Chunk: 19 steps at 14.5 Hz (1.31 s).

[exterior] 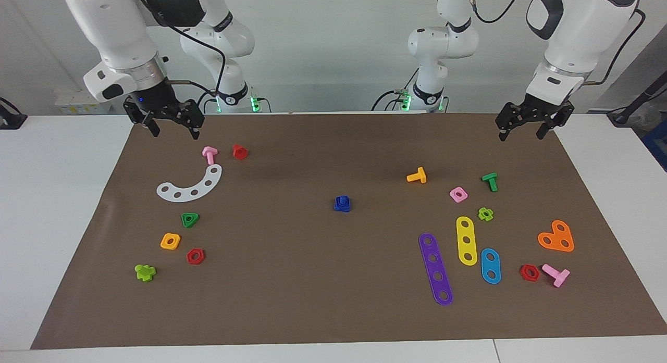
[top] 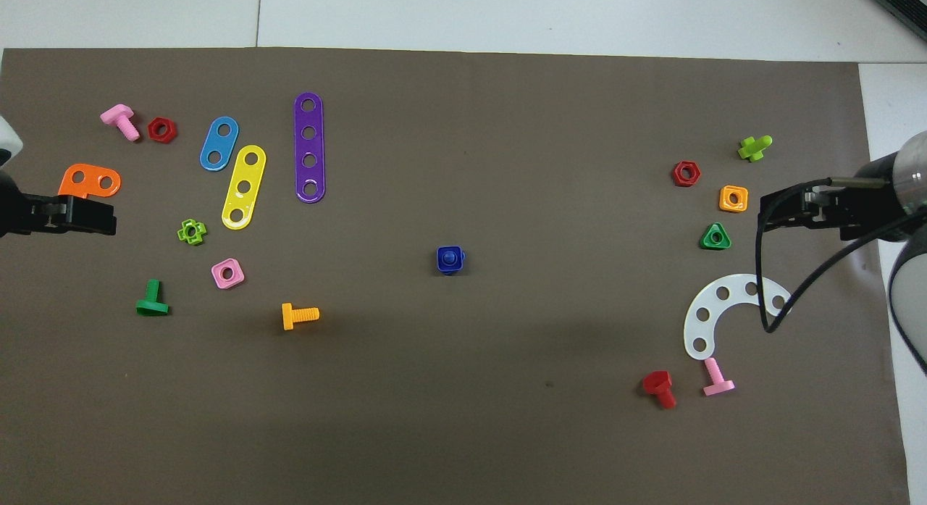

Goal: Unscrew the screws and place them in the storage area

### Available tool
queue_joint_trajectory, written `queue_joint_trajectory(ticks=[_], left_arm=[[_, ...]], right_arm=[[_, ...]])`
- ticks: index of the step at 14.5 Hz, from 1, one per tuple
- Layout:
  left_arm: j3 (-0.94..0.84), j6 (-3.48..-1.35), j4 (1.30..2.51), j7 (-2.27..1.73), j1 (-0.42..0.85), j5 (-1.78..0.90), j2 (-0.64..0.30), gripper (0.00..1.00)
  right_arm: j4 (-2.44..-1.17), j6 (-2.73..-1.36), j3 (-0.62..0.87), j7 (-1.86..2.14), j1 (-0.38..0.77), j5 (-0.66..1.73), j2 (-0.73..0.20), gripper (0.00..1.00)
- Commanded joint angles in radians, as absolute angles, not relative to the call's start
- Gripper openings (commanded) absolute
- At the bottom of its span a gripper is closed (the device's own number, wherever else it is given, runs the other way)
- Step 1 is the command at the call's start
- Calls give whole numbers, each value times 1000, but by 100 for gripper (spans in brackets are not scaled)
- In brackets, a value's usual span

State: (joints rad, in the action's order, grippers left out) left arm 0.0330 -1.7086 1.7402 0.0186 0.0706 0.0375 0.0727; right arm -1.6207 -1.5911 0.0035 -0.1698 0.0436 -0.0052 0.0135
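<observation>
A dark-blue bolt point(exterior: 342, 203) sits in a dark-blue square nut at the middle of the brown mat. In the overhead view the bolt's point(top: 450, 259) round shank end shows in the nut's hole. The storage area point(exterior: 219, 222) is the mat patch at the right arm's end, with a white curved strip point(exterior: 190, 186), green triangle nut point(exterior: 190, 219), orange square nut point(exterior: 170, 241) and red hexagon nut point(exterior: 195, 255). My right gripper point(exterior: 174, 134) hangs open over the mat's edge beside that patch. My left gripper point(exterior: 522, 135) hangs open over the mat's other end. Both are empty.
A pink bolt point(exterior: 209, 154), red bolt point(exterior: 239, 151) and lime piece point(exterior: 145, 272) lie around the storage patch. At the left arm's end lie purple point(exterior: 435, 269), yellow point(exterior: 466, 240) and blue point(exterior: 490, 265) strips, an orange heart plate point(exterior: 556, 237), and orange point(exterior: 417, 176) and green point(exterior: 490, 181) bolts.
</observation>
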Motion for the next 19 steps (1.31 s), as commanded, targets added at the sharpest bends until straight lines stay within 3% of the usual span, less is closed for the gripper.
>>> queue_joint_trajectory(ticks=[1,5,8,17,19], left_arm=[[38,-1689,1772,66,78,41,100,100],[37,-1686,1784,69,107,38,101,100],[38,-1695,1792,52,148,-113,77,98],[40,-2014,1694,-412,498,-181,-224,96],[43,-2016,1575,-489,549,-173,-351,95]], right_arm=[[-1609,-1577,9,-144,32,9,12,100],[-1609,-1577,9,-144,32,9,12,100],[-1609,-1577,9,-144,32,9,12,100],[-1609,-1577,9,-144,32,9,12,100],[-1609,-1577,9,-144,32,9,12,100]])
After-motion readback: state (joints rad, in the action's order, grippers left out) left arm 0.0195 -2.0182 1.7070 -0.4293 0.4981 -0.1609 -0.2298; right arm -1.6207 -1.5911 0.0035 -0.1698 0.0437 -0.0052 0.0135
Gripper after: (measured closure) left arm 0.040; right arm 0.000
